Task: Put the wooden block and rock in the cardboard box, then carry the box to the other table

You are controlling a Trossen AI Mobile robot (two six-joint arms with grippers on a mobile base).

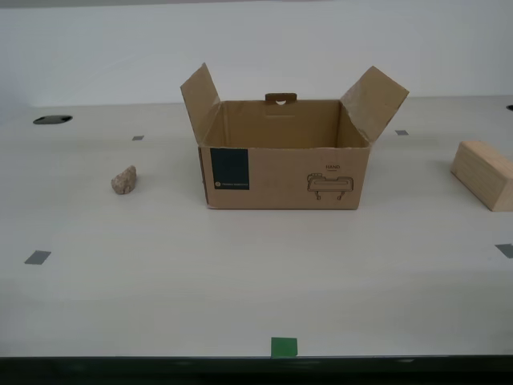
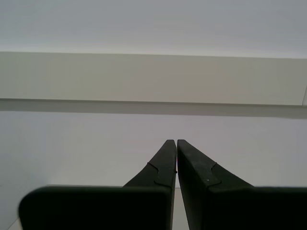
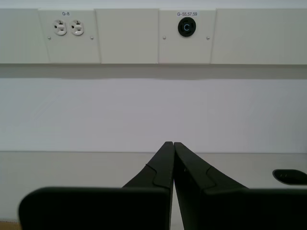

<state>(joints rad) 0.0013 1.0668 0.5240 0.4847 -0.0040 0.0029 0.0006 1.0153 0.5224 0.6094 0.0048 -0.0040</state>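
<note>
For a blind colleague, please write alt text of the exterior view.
An open cardboard box stands mid-table with side flaps up. A small rock lies toward the view's left, a wooden block at its right edge. No gripper shows here.

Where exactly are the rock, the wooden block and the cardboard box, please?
rock (image 1: 123,180): exterior view, middle of the stone.
wooden block (image 1: 483,173): exterior view, its slanted front face.
cardboard box (image 1: 284,176): exterior view, its front wall.

the cardboard box (image 1: 284,172) stands open-topped mid-table with both side flaps (image 1: 374,100) raised outward, narrowing entry from the sides, while bare tabletop (image 1: 240,273) surrounds the rock (image 1: 123,180) and the wooden block (image 1: 484,174).
</note>
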